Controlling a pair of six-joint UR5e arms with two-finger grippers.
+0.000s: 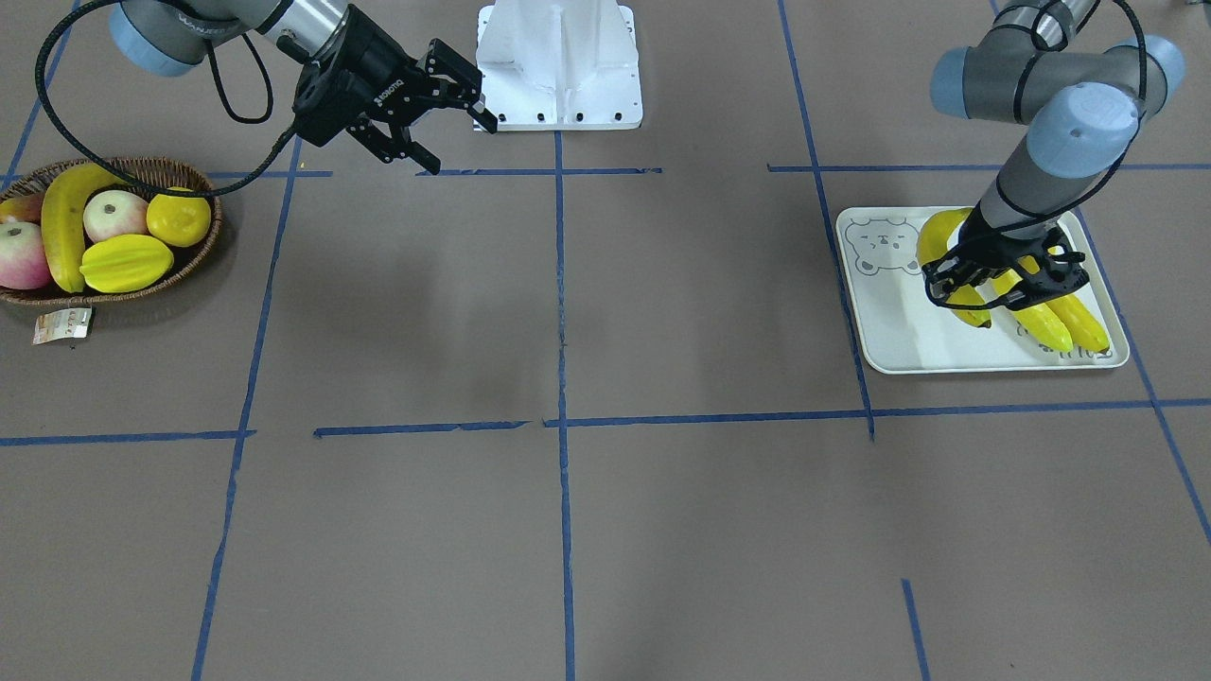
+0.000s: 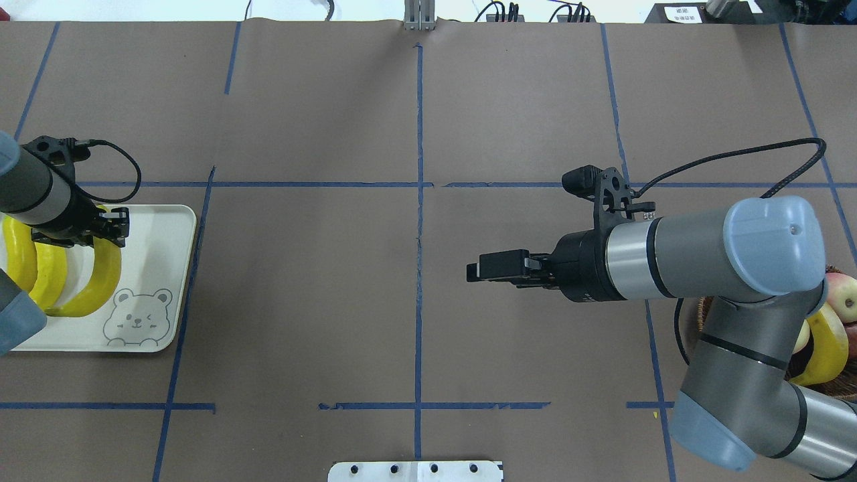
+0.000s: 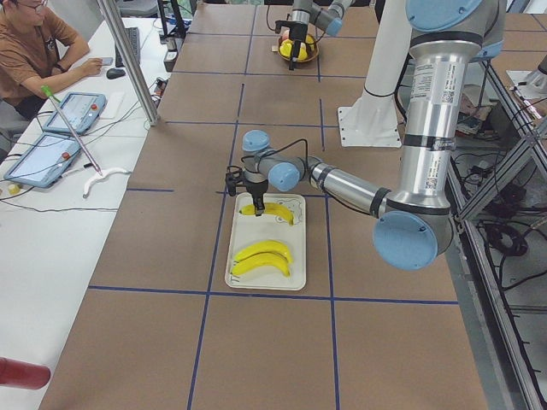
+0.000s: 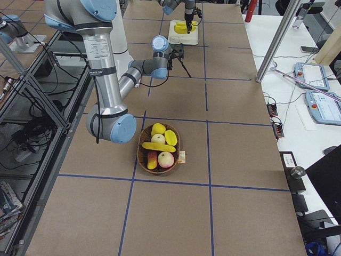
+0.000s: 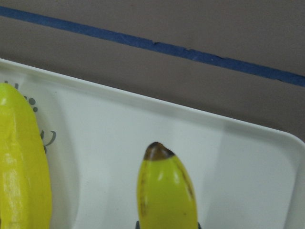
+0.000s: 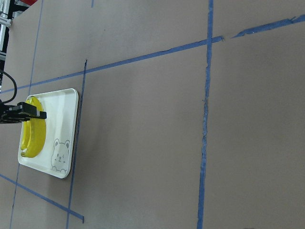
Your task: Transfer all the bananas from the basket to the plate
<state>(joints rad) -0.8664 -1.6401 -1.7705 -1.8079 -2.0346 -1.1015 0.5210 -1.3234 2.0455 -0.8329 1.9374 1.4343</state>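
The pale plate with the bear drawing holds two yellow bananas, with a third held above it. My left gripper points down over it and is shut on the banana nearest the bear face, which is held just above the plate. In the left wrist view this banana sits between the fingers, dark tip forward. Two more bananas lie beside it. One banana lies in the wicker basket. My right gripper is open and empty above the table, between the basket and the middle line.
The basket also holds two apples, a ridged starfruit and a lemon. A paper tag lies in front of it. The white robot mount stands at the table's robot side. Blue tape lines cross the brown table.
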